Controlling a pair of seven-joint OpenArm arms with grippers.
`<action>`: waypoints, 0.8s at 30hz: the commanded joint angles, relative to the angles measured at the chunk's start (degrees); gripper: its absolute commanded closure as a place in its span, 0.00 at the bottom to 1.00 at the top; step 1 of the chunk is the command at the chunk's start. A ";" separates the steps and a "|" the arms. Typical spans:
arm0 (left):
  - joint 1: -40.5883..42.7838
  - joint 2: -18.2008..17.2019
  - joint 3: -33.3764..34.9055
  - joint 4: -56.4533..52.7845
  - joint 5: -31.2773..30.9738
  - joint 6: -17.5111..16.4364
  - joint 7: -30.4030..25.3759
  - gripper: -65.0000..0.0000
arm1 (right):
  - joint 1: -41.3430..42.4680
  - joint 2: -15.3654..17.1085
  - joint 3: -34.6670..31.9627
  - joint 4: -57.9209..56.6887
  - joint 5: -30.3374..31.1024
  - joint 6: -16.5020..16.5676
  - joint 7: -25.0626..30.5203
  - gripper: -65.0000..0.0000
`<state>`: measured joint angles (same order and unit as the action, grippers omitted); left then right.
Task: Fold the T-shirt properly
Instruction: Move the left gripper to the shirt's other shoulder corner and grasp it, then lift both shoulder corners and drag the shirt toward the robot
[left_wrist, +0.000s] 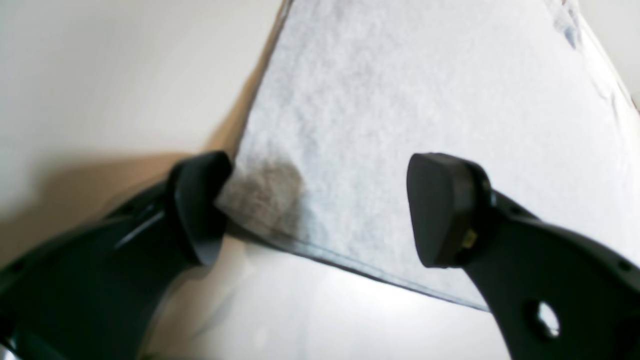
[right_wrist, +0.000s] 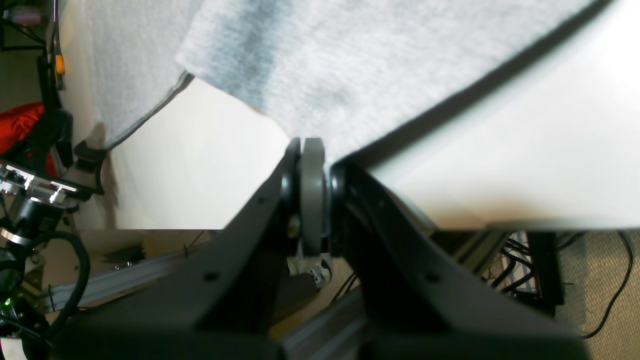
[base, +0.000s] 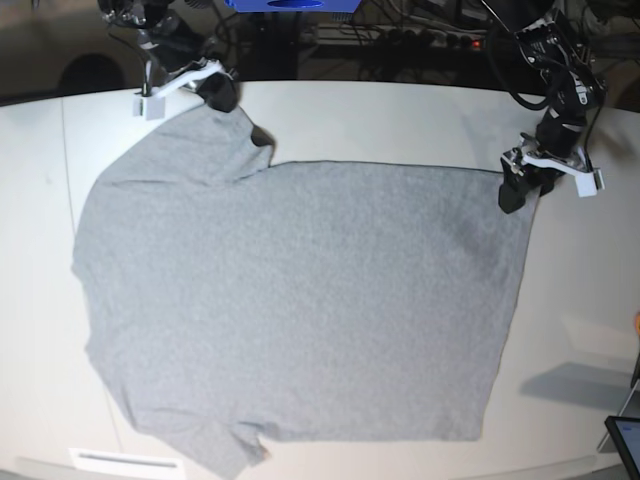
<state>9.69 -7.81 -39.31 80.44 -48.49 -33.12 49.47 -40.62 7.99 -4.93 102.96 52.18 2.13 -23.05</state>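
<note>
Cotton like this T-shirt (base: 300, 300), spread flat mid-table, drapes limp and light, so you take corners: right gripper (right_wrist: 312, 150) pinches the 11 o'clock sleeve, left gripper (left_wrist: 320, 210) gapes at the 2 o'clock hem.

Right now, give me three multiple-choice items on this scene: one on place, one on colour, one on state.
1. Where is the left gripper?
A. at a corner of the T-shirt
B. mid-shirt
C. off the table

2. What colour is the T-shirt?
A. red
B. heather grey
C. navy

3. What state is the right gripper in?
A. wide open
B. shut on an edge of the T-shirt
C. shut on nothing

Key:
1. A: the left wrist view shows the shirt corner between its open jaws.
2. B: grey in every view.
3. B: in the right wrist view, the fabric runs into its closed jaws.
</note>
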 joint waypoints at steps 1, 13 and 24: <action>0.55 0.21 0.32 -0.40 2.91 1.08 4.29 0.18 | -0.65 0.23 -0.04 -0.14 -1.59 -1.91 -1.26 1.00; 0.55 0.21 4.89 -0.40 2.91 1.08 4.11 0.91 | -0.65 0.23 -0.04 -0.14 -1.50 -1.91 -1.26 1.00; 1.16 -1.02 4.28 0.30 2.91 1.08 4.11 1.00 | -0.65 0.23 -0.04 0.30 -1.50 -1.91 -1.26 1.00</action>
<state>10.39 -8.25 -34.83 80.40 -48.07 -33.06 51.81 -40.62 7.99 -4.93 103.07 52.21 2.11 -23.07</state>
